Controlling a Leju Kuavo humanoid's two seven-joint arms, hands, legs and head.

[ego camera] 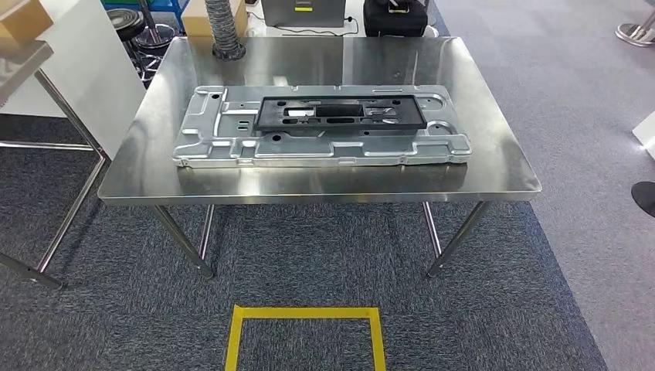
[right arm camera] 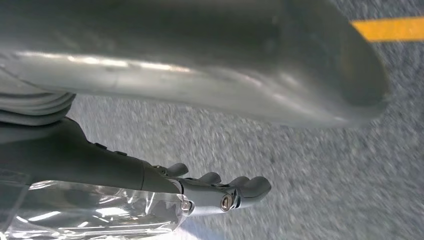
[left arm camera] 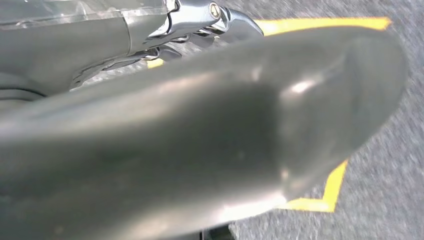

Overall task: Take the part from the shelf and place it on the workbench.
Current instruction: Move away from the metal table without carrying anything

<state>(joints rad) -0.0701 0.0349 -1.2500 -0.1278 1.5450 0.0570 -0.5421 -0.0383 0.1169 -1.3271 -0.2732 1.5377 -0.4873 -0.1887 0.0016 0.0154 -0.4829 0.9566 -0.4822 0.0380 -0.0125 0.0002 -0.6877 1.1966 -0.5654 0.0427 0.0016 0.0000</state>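
Note:
A silver stamped metal plate (ego camera: 324, 147) lies flat in the middle of the steel workbench (ego camera: 309, 184). On the plate's far half sits a black rectangular frame part (ego camera: 340, 114). My left hand (left arm camera: 210, 140) hangs over the grey carpet and a yellow floor line, its thick thumb close to the camera and its fingers (left arm camera: 215, 20) stretched out with nothing in them. My right hand (right arm camera: 210, 65) hangs the same way above the carpet, its dark fingers (right arm camera: 225, 192) apart from the thumb and holding nothing.
A steel shelf (ego camera: 27, 58) on thin legs stands at the far left with a cardboard box on it. A yellow taped square (ego camera: 305, 313) marks the carpet before the bench. A ribbed hose stands on the bench's far left corner, and behind the bench are a black bag (ego camera: 394, 17) and a stool (ego camera: 127, 23).

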